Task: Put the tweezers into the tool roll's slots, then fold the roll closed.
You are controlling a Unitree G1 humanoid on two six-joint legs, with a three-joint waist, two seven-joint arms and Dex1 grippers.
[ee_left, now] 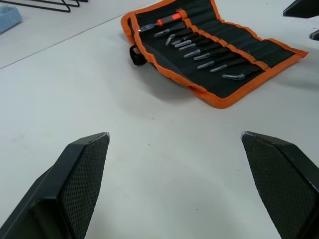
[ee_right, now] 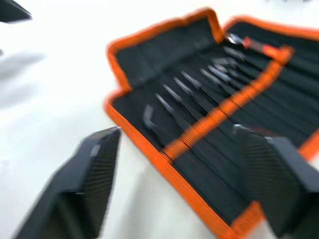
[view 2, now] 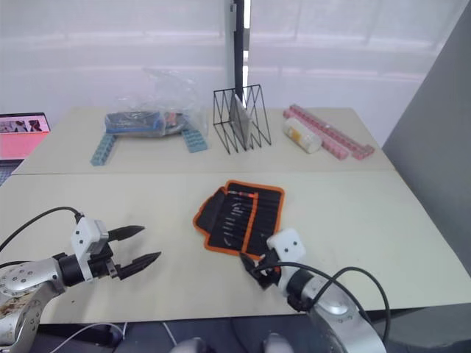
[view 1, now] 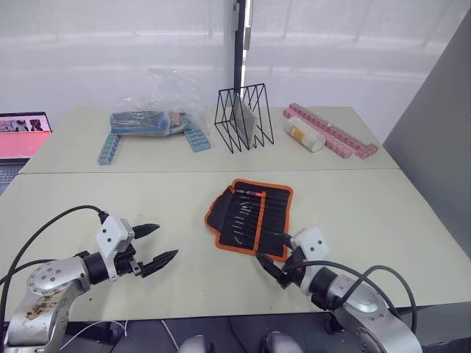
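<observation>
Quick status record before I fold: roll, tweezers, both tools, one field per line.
tool roll: lying open on the table, one flap partly folded over
tweezers: seated in the slots, tips showing; none loose on the table
left tool: open, empty, hovering apart from the roll
right tool: open, empty, at the roll's near edge
fold: not yet done

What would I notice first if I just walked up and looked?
The black tool roll with bright orange trim, lying open in the middle of the near table, with slim tweezers tucked in its slots. Two open grippers flank it: the left gripper off to its left, the right gripper right at its near edge.
</observation>
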